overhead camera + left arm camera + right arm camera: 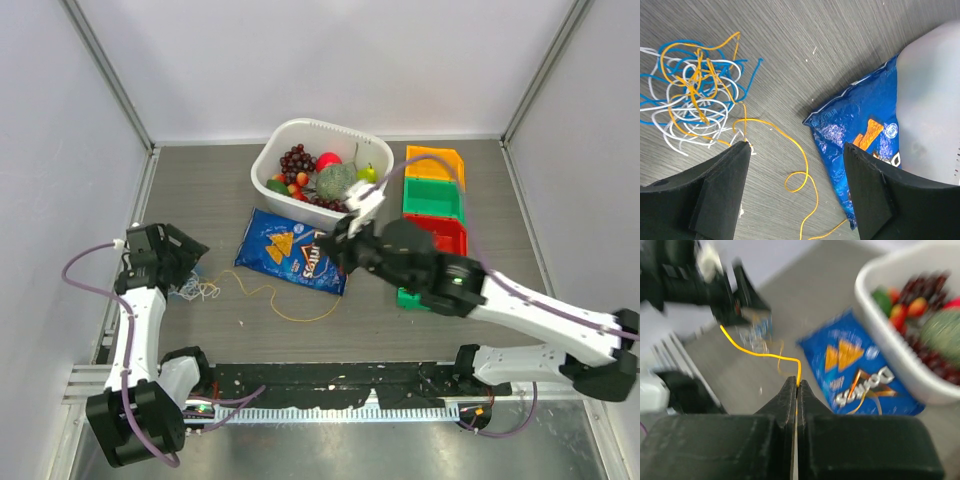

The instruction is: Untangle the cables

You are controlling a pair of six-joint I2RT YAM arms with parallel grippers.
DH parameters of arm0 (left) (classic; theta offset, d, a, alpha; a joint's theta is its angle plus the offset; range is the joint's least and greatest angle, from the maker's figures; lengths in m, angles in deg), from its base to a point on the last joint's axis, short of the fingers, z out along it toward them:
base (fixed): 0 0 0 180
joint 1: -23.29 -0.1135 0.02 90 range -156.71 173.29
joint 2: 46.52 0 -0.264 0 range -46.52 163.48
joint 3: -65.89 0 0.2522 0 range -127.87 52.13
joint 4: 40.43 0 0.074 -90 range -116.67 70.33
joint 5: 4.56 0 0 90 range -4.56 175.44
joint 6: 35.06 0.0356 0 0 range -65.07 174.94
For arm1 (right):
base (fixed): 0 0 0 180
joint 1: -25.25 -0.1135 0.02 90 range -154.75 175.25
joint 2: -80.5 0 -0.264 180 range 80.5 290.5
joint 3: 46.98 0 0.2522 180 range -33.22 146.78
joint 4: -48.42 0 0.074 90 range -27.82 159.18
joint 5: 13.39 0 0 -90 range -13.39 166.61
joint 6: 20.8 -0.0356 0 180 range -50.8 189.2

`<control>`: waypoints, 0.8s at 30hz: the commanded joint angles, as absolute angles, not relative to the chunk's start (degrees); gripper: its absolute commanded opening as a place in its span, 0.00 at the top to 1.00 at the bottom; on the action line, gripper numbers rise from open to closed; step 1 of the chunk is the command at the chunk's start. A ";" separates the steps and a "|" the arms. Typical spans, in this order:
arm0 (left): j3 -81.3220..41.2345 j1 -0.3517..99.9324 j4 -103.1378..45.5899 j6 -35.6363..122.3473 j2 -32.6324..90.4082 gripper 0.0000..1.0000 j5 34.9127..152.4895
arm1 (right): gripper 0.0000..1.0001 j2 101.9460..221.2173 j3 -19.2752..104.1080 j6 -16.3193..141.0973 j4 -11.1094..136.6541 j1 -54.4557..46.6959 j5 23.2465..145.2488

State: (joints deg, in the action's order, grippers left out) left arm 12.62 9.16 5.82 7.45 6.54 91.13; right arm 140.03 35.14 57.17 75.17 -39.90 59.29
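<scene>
A: Fingers (785, 407) of the right gripper (797, 386) are pressed together, pinching the yellow cable (760, 354) at the tips. Agree?

B: Yep. Left gripper (796, 145) has its fingers spread wide, nothing between them. It hangs just beside the tangle (695, 85).

A: Tangle is blue, white and yellow cords in one loopy bunch, lying on the table (380, 330) near its left side. The yellow strand trails out of it toward the chip bag (290, 252), up to the right pinch.

B: Step in hand, my call: drawing the yellow free of the bunch.

A: To do it well, pull slow and low, away from the bunch, to the right. Watch whether the whole bunch drags along.

B: If it drags, the left gripper should press down on the blue and white loops, not the yellow. It looks well placed for that.

A: Mind the slack loop too, it could snag the bag corner. Right wrist view is blurred, so I can't tell how much cord sits past the pinch.

B: Basket (318, 123) is well apart from the tangle, no issue.
</scene>
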 commanded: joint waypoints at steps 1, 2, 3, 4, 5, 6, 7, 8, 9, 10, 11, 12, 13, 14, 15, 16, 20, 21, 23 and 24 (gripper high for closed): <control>11.87 8.79 6.37 8.44 8.85 0.22 95.81 | 0.99 148.84 33.15 53.04 75.01 -40.14 68.07; 12.05 8.79 6.55 8.35 9.03 0.22 95.55 | 0.99 151.14 32.97 52.60 75.27 -40.14 69.56; 12.57 8.79 6.38 8.27 9.03 0.22 95.55 | 0.99 154.65 32.70 52.16 75.19 -40.14 70.10; 13.10 8.79 6.03 8.09 9.03 0.22 95.63 | 0.99 156.77 32.61 51.28 74.75 -40.14 70.97; 13.80 8.79 5.50 7.83 8.77 0.22 95.90 | 0.99 160.01 32.09 51.01 73.79 -40.14 71.33; 14.41 8.79 5.06 7.39 8.68 0.22 96.16 | 0.99 161.43 31.65 50.05 72.30 -40.14 72.03; 15.12 8.79 4.45 6.95 8.50 0.22 96.51 | 0.99 164.49 31.47 49.70 71.68 -40.14 72.56; 15.73 8.79 4.01 6.60 8.68 0.22 97.21 | 0.99 165.83 31.56 49.00 70.28 -40.14 73.61; 15.91 8.88 3.74 6.33 8.85 0.23 97.57 | 0.99 168.63 31.56 48.55 68.52 -40.06 74.40; 16.35 8.88 3.48 6.24 9.03 0.22 97.74 | 0.99 169.70 31.21 47.94 67.03 -40.14 75.80; 16.44 8.88 3.65 6.16 9.38 0.22 97.57 | 0.99 172.23 30.95 46.63 64.57 -40.06 75.73; 16.62 8.79 3.83 6.07 9.82 0.23 97.48 | 0.99 174.96 31.12 45.92 63.94 -39.97 77.82; 16.97 8.88 3.39 5.89 9.91 0.23 97.83 | 0.98 176.11 31.38 45.04 63.06 -39.88 78.36; 17.75 8.88 2.52 5.63 9.99 0.23 98.53 | 0.98 178.48 31.90 44.51 62.62 -39.62 78.71; 18.20 8.79 1.90 5.19 10.00 0.24 98.88 | 0.97 179.72 32.00 43.29 60.79 -39.44 79.15; 19.33 8.88 0.59 4.84 10.00 0.24 99.58 | 0.96 181.38 32.17 42.58 60.25 -39.09 79.42; 20.22 8.96 -0.30 4.75 10.70 0.25 100.29 | 0.87 184.99 31.65 37.66 55.95 -37.43 81.79; 20.05 8.88 -0.22 5.01 10.96 0.25 100.29 | 0.85 185.26 30.86 35.65 53.85 -37.16 83.10; 20.13 8.88 -0.13 5.28 11.31 0.25 100.21 | 0.76 186.23 29.72 33.45 50.77 -36.19 85.12; 20.05 8.79 -0.13 5.36 11.57 0.25 100.12 | 0.71 186.76 29.63 33.00 50.32 -35.84 85.48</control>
